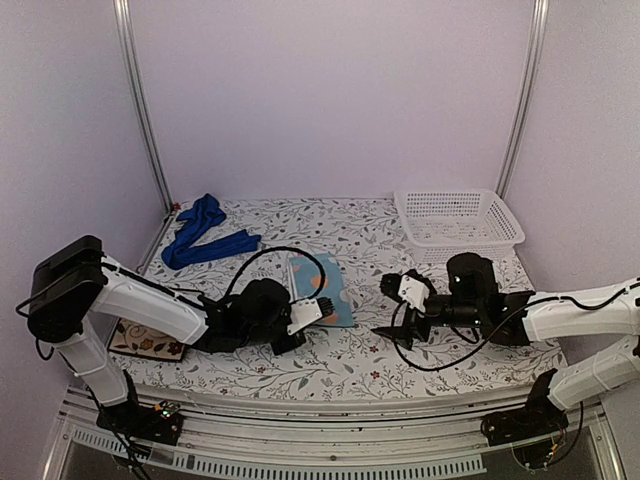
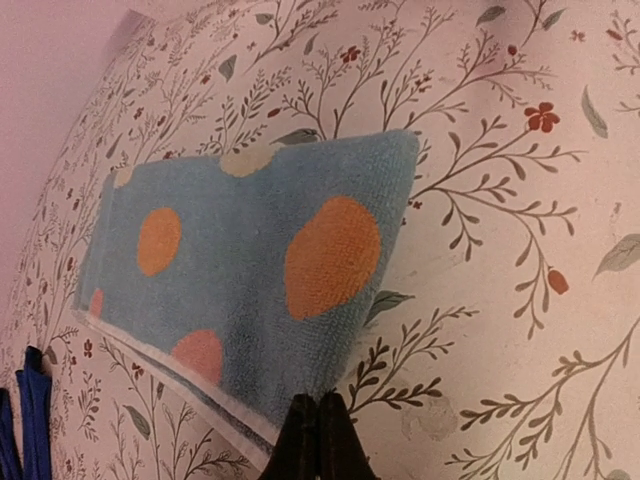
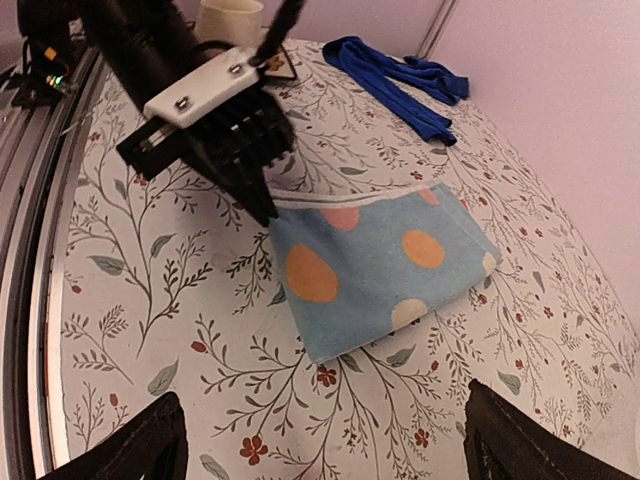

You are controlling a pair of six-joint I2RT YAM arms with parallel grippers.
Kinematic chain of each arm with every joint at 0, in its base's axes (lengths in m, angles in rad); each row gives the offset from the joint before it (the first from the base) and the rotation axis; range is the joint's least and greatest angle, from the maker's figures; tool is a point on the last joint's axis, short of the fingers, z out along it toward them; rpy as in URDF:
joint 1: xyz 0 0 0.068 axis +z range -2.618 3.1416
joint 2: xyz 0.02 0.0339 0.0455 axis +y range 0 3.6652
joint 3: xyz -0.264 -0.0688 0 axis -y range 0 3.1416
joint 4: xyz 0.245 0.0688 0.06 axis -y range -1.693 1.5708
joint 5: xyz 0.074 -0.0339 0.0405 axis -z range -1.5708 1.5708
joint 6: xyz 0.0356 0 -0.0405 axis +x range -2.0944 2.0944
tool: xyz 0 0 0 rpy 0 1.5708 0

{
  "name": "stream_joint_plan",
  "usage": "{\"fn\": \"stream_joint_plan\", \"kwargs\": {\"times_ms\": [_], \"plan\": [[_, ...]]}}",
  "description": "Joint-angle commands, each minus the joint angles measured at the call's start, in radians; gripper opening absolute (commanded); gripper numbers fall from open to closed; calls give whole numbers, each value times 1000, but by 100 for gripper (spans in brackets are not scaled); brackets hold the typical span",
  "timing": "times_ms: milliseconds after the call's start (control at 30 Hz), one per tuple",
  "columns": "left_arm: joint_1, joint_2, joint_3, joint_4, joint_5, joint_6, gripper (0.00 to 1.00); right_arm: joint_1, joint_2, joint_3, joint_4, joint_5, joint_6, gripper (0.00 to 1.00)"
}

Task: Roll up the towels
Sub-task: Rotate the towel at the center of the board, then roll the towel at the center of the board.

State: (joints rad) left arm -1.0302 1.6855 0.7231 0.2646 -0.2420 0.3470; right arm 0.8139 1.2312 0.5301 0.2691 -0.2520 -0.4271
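Light-blue towel (image 1: 335,288) lies flat near the middle of the table (image 1: 350,225), spotted side up, not rolled at all. Its white hem runs along the edge nearest the left arm.

Left gripper (image 3: 262,205) is down at that hem's corner, jaws clenched tight together. The left wrist view shows the tips meeting right at the cloth edge. Cannot tell whether any cloth is caught between them. Likely placed there to lift the edge and start the first turn of the roll.

Right gripper (image 1: 392,310) hovers just beside the towel's far side, jaws spread wide, grasping nothing. Probably waiting to pin or steady the cloth.

Royal-blue towel (image 1: 205,235) is bunched in a loose strip at the back left, well apart from both grippers, untouched.

White basket (image 1: 460,215) sits at the back right.

Judgement: 0 of 2 towels rolled; the job is at its start.
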Motion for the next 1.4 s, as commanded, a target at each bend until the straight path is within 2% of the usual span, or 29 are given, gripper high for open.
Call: {"fn": "stream_joint_plan", "kwargs": {"times_ms": [0,333,600,833,1000,1233,1300,1333,1367], "plan": [[19,-13,-7,-21,49,-29,0,97,130,19,109,104,-294,96],[28,-8,4,-56,39,-45,0,123,400,65,266,194,-587,85],[28,3,12,-73,28,-52,0,140,590,93,446,285,-687,85],[27,9,17,-86,23,-59,0,142,663,134,465,290,-734,80],[27,-3,13,-92,23,-65,0,142,699,189,405,293,-746,64],[27,-9,9,-91,17,-71,0,141,732,227,391,318,-745,48],[25,-11,9,-94,18,-73,0,141,738,235,383,319,-742,37],[23,-13,7,-94,16,-76,0,142,740,240,371,320,-740,28],[22,-17,6,-94,13,-78,0,142,740,247,350,319,-731,16]]}}
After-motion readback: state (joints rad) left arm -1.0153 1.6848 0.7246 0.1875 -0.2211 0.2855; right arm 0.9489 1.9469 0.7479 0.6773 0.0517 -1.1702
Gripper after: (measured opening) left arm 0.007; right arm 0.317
